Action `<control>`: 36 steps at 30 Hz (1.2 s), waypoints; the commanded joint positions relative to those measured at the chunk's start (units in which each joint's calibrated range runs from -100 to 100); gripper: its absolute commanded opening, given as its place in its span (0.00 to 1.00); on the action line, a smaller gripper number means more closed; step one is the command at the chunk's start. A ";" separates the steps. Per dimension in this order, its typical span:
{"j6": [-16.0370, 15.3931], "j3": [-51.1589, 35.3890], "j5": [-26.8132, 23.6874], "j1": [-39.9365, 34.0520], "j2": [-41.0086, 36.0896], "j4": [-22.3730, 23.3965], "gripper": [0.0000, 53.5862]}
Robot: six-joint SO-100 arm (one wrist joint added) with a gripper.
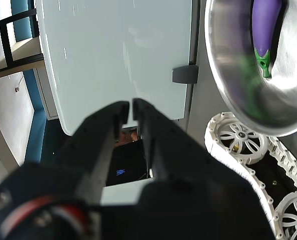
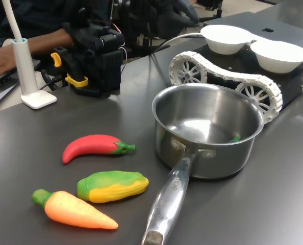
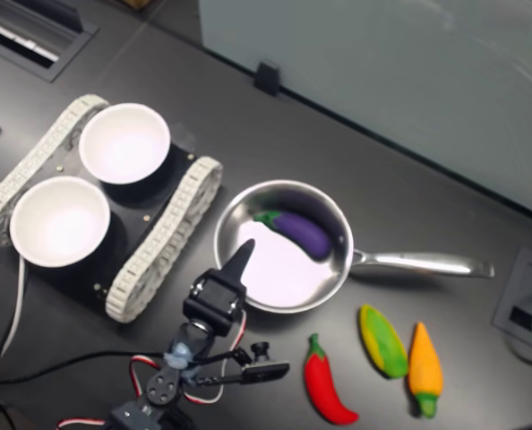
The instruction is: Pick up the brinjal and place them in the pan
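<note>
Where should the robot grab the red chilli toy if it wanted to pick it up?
Probably around the thick middle of the red chilli, coming straight down from above. It lies flat on the table with open space on both long sides, so the gripper could close across its width. The curved tip and the green stem look too thin to hold well.
</note>
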 commanded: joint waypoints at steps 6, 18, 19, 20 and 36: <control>-0.52 -4.73 0.83 -1.70 -4.79 7.53 0.00; -0.60 -2.09 2.69 -1.59 -6.39 18.02 0.00; -0.60 -1.28 2.98 -1.47 -6.39 18.96 0.00; -0.60 -0.64 3.17 -1.13 -6.39 19.89 0.00; -0.43 11.26 3.96 1.39 -6.39 25.86 0.00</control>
